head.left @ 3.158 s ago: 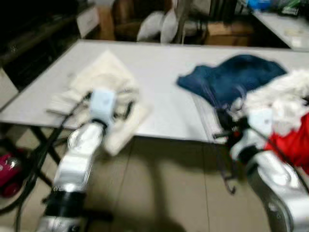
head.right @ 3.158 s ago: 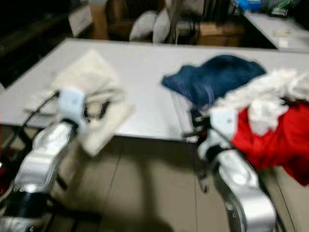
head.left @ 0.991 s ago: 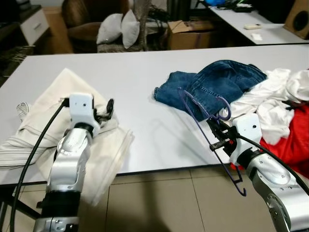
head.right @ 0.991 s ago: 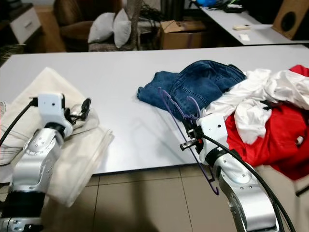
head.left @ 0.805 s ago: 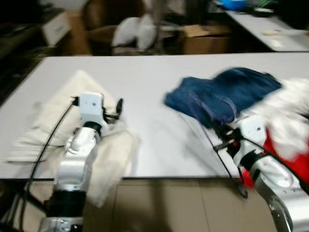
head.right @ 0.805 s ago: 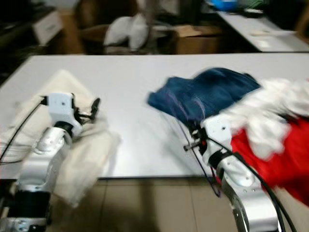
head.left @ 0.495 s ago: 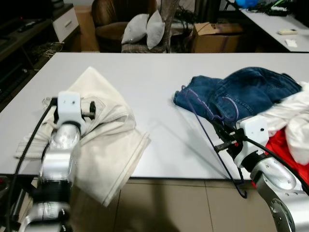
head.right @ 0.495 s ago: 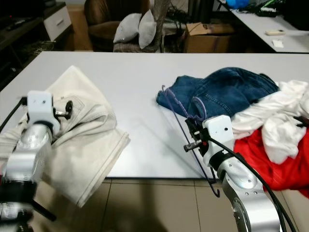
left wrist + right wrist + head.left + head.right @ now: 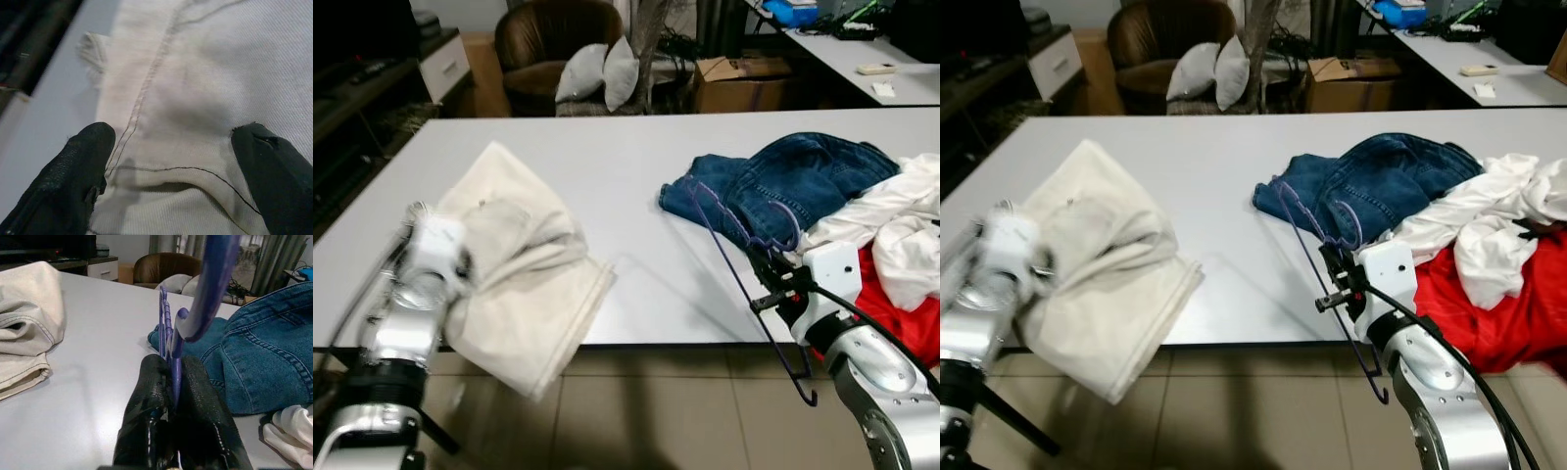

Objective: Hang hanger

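The right gripper (image 9: 172, 382) is pinching a purple hanger (image 9: 744, 279) beside blue jeans (image 9: 783, 186); the left gripper (image 9: 171, 161), fingers spread, is hovering over cream trousers (image 9: 519, 264) lying on the white surface (image 9: 626, 166).

Both eye views look down and forward across the same white table (image 9: 607, 176), near edge at the bottom. Left wrist cam sits really close over the cream cloth (image 9: 205, 98). Right wrist cam looks low along the tabletop toward the jeans (image 9: 264, 347), armchair (image 9: 161, 264) behind.
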Controlling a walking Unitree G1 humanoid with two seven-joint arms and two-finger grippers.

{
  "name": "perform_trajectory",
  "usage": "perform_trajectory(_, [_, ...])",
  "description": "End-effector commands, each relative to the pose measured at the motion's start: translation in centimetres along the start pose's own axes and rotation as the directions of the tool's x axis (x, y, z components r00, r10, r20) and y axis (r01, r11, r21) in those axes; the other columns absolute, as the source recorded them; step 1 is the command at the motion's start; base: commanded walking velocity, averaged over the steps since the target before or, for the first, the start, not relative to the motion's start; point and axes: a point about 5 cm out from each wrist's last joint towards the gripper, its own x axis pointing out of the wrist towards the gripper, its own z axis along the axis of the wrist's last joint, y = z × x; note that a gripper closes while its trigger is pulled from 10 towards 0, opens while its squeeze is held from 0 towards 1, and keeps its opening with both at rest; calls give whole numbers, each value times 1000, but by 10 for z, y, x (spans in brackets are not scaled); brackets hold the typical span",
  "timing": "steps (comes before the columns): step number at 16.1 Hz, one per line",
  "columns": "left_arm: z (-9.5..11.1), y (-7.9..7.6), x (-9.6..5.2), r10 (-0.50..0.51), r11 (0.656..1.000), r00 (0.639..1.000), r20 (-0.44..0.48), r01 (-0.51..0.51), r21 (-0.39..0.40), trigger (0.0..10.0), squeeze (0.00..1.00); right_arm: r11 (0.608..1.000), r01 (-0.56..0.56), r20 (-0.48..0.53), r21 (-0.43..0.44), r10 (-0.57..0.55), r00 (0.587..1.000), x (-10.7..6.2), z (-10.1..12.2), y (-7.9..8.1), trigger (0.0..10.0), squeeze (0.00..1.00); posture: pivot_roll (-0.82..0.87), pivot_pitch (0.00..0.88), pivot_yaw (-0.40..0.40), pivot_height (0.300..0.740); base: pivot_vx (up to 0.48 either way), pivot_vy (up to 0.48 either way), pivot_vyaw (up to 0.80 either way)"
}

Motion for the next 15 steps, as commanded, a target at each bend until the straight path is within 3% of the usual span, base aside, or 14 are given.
perform_trajectory(1, [-30, -39, -1, -219, 976, 960, -172, 219, -21, 10000, 0, 1000, 12, 32, 12, -12, 999, 3, 6, 0, 10000, 0, -103, 0, 93, 740, 0, 0, 0])
perform_trajectory(3, [-29, -65, -1, -365, 931, 912, -188, 354, -95, 10000, 0, 1000, 16, 45, -2, -16, 999, 5, 9, -2, 10000, 0, -116, 0, 100, 740, 0, 0, 0])
perform_trajectory(6, [10, -124, 0, -543, 827, 835, -87, 514, -226, 10000, 0, 999, 48, 65, -10, -47, 997, 7, 13, -10, 10000, 0, -140, 0, 116, 740, 0, 0, 0])
perform_trajectory(7, [33, -149, -3, -581, 775, 814, 1, 554, -304, 10000, 0, 998, 60, 78, -16, -59, 995, 7, 15, -11, 10000, 0, -161, 0, 133, 740, 0, 0, 0])
perform_trajectory(9, [62, -162, -3, -530, 758, 841, 111, 528, -383, 10000, 0, 998, 68, 93, -17, -67, 993, 7, 18, -12, 10000, 0, -179, 0, 147, 740, 0, 0, 0])
perform_trajectory(10, [89, -150, 2, -401, 788, 898, 182, 440, -431, 10000, 0, 997, 66, 104, -32, -62, 993, 6, 20, -13, 10000, 0, -193, 0, 161, 740, 0, 0, 0])
perform_trajectory(11, [97, -138, 6, -329, 817, 924, 195, 382, -432, 10000, 0, 998, 56, 108, -40, -51, 993, 4, 21, -13, 10000, 0, -195, 0, 166, 740, 0, 0, 0])
perform_trajectory(12, [108, -100, 15, -163, 887, 965, 205, 234, -397, 10000, 0, 999, -13, 132, -48, 19, 991, -4, 26, -13, 10000, 0, -197, 0, 174, 740, 0, 0, 0])
perform_trajectory(13, [112, -71, 20, -64, 914, 973, 223, 147, -379, 10000, 0, 996, -65, 148, -53, 72, 986, -10, 31, -15, 10000, 0, -193, 0, 173, 740, 0, 0, 0])
perform_trajectory(15, [127, -42, 20, -11, 905, 950, 313, 142, -401, 10000, 0, 993, -97, 147, -71, 107, 983, -15, 34, -21, 10000, 0, -184, 0, 177, 740, 0, 0, 0])
